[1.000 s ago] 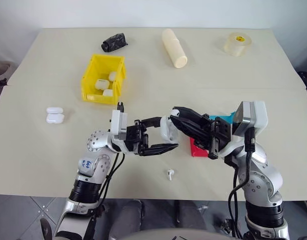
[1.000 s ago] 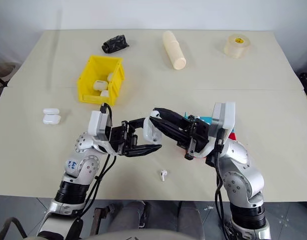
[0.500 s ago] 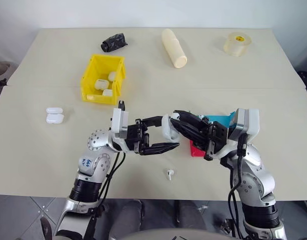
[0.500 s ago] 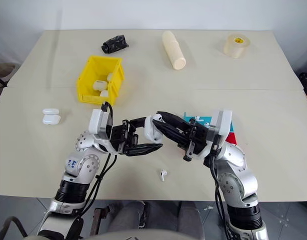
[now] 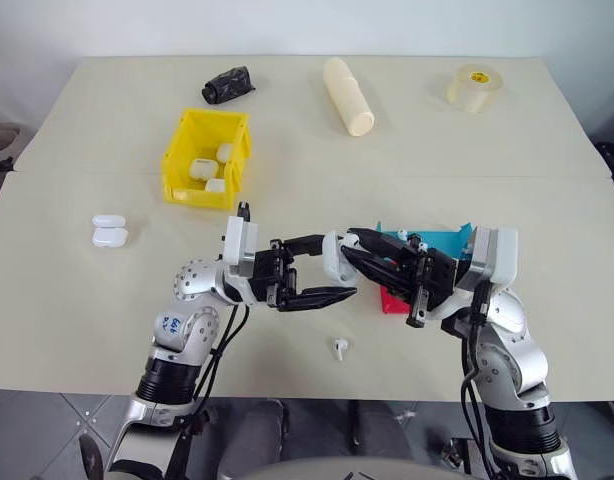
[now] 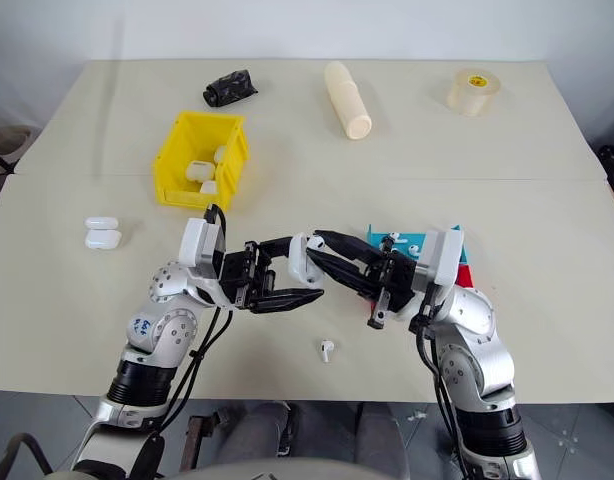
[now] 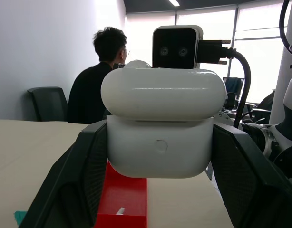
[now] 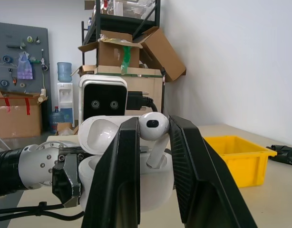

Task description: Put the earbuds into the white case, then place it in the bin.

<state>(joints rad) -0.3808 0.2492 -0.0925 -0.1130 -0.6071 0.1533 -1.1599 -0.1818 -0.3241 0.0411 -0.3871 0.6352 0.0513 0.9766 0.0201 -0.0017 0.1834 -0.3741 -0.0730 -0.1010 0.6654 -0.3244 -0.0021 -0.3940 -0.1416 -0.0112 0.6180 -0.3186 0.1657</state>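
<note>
From my station the white case (image 7: 160, 126) looked like smooth glossy plastic, as did the earbud (image 8: 152, 126). The yellow bin (image 5: 206, 158) was hard, slightly shiny plastic, and the red tray (image 7: 121, 196) was plastic too. The table (image 5: 107, 300) read as matt and smooth. The tape roll (image 5: 474, 87) appeared translucent and glossy.

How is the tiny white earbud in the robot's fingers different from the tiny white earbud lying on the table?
The glossy white earbud in the right gripper is held in the air over the open white case; the small white earbud on the table lies loose, touched by nothing. The held one is being put away; the lying one still waits. Both are white with short stems.
</note>
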